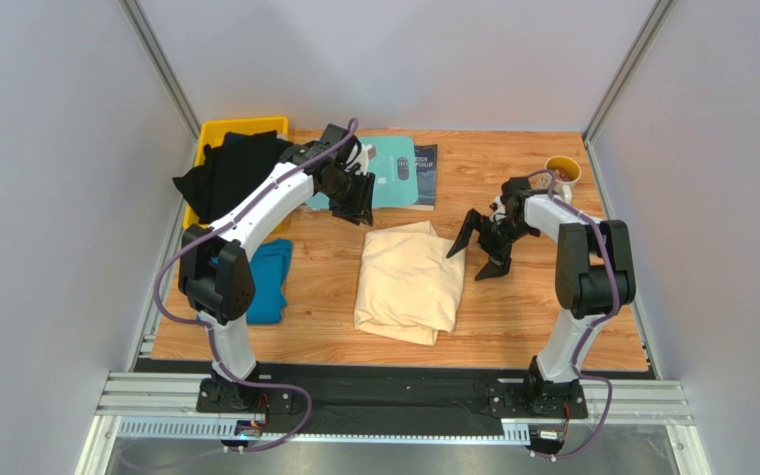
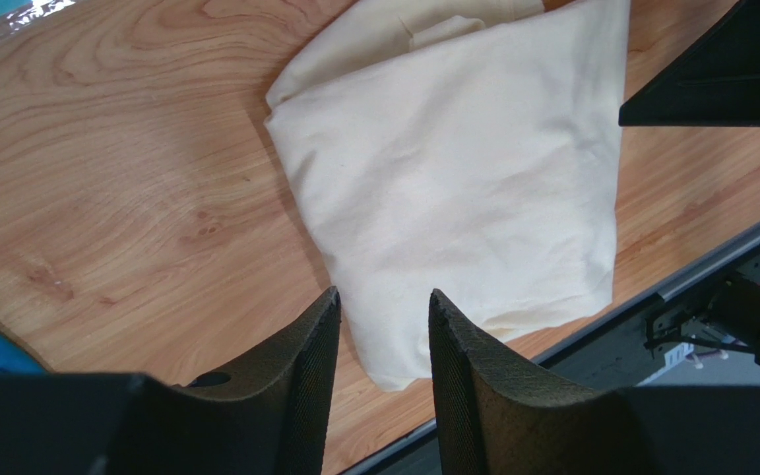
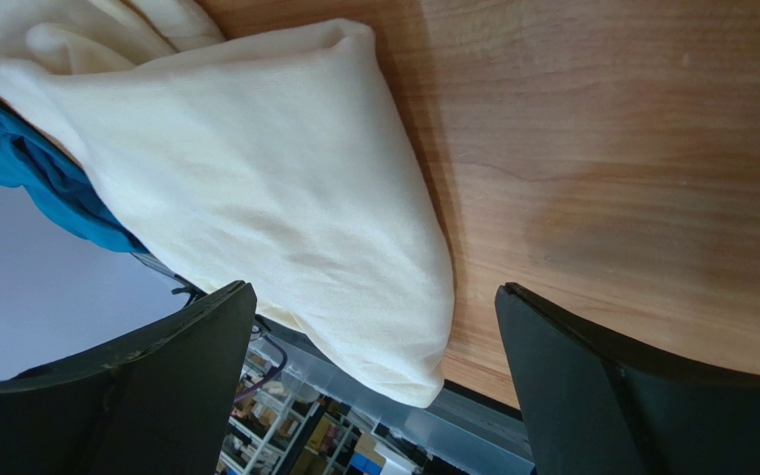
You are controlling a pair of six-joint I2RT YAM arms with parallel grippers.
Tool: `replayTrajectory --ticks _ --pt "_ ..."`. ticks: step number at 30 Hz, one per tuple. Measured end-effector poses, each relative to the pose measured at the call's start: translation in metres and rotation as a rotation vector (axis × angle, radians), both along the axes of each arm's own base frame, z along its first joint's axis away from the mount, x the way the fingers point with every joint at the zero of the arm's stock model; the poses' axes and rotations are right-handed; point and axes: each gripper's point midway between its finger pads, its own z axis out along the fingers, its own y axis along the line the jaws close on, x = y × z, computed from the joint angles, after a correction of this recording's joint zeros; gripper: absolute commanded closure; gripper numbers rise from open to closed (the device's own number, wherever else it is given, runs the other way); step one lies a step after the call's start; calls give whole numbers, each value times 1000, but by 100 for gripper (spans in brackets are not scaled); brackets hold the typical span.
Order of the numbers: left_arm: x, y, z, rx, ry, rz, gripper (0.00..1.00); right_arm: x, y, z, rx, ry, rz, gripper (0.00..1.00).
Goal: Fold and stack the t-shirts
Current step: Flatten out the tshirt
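Cream-yellow cloth t-shirt [image 1: 409,282], folded into a rough rectangle, lies mid-way across the light wooden table [image 1: 523,317], w/ both claws hanging by its far end. The left claw [image 1: 358,210] sits off the shirt's far-left corner, near it but not touching. Its jaws are partly apart w/ nothing between them (in its wrist view the cloth shows through the gap, but it lies flat on the table below). The right claw [image 1: 465,265] sits just off the far-right corner, jaws spread wide and empty. In its wrist view the shirt's folded edge lies below, btw the two fingers and closer to the right one.

A teal-blue cloth t-shirt [image 1: 270,282] lies crumpled at the table's left side, beside the left arm. Black cloth t-shirts [image 1: 225,173] are heaped in a yellow plastic bin [image 1: 245,126] at the far-left corner, spilling over its rim. A flat teal board w/ white print [image 1: 394,173] lies beyond the left claw, and a white mug [image 1: 562,173] stands far right.
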Motion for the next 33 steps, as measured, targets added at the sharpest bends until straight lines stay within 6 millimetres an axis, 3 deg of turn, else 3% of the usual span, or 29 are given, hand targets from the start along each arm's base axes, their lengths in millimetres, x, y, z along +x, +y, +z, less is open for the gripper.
replayTrajectory --ticks 4,12,13,15,17,19,20,21,33 --pt "-1 8 -4 33 -1 22 55 -2 4 -18 9 48 11 0" --pt "2 19 1 57 -27 52 56 6 20 -16 91 63 35 0" --pt "2 21 2 59 -30 57 56 6 22 -15 100 64 41 3" --pt "3 22 3 62 -35 62 56 5 29 -15 119 67 58 20" --pt "4 24 2 66 -36 67 56 3 35 -16 137 65 80 17" --pt "4 25 2 67 -37 69 57 3 40 -17 154 63 92 32" --pt "5 25 2 67 -37 70 57 3 41 -17 160 57 100 62" --pt "5 25 2 68 -37 70 57 4 41 -18 159 46 105 99" --pt "7 29 2 75 -40 80 57 9 39 -20 129 9 123 100"
